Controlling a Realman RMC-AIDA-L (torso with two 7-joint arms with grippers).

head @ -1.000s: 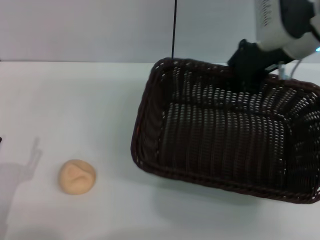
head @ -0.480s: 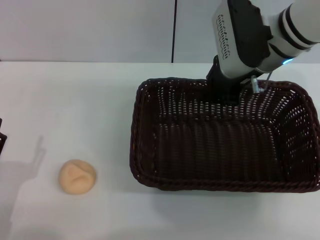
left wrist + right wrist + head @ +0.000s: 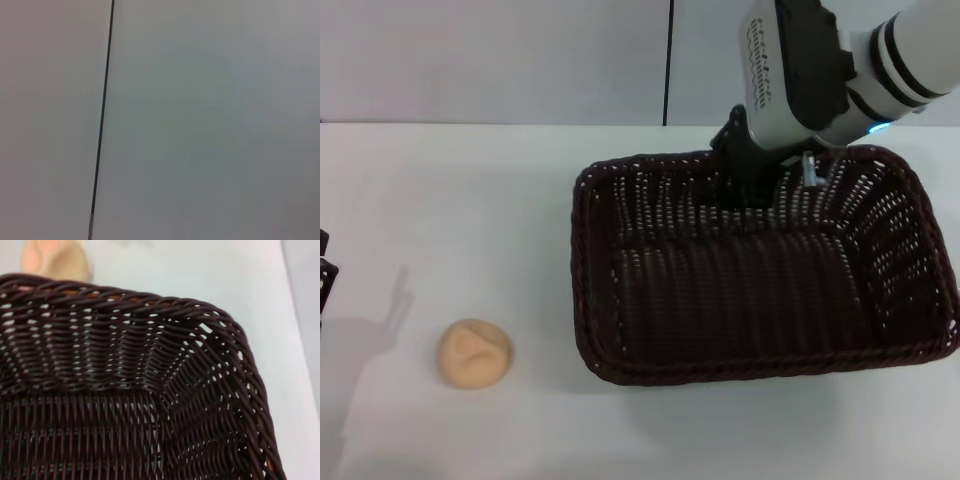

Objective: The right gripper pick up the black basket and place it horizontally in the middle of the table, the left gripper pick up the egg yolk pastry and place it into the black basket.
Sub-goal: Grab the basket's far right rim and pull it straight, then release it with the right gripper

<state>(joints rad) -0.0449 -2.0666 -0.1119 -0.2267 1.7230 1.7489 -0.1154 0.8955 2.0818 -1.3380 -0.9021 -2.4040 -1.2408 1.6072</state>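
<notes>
The black basket (image 3: 750, 280) lies on the white table (image 3: 470, 200) right of the middle, its long side running left to right. My right gripper (image 3: 752, 178), on the white-and-black arm, is shut on the basket's far rim. The right wrist view looks into the basket (image 3: 125, 390). The egg yolk pastry (image 3: 474, 352) sits on the table at the near left, well apart from the basket; it also shows beyond the basket's rim in the right wrist view (image 3: 52, 260). Only a dark sliver of my left gripper (image 3: 324, 275) shows at the left edge, beyond the pastry.
A grey wall with a dark vertical seam (image 3: 669, 60) stands behind the table; the left wrist view shows only this wall (image 3: 200, 125). The basket's right end reaches the picture's right edge.
The basket has swung from skewed to lying level and has shifted left with my right gripper on its far rim. The pastry has not moved.
</notes>
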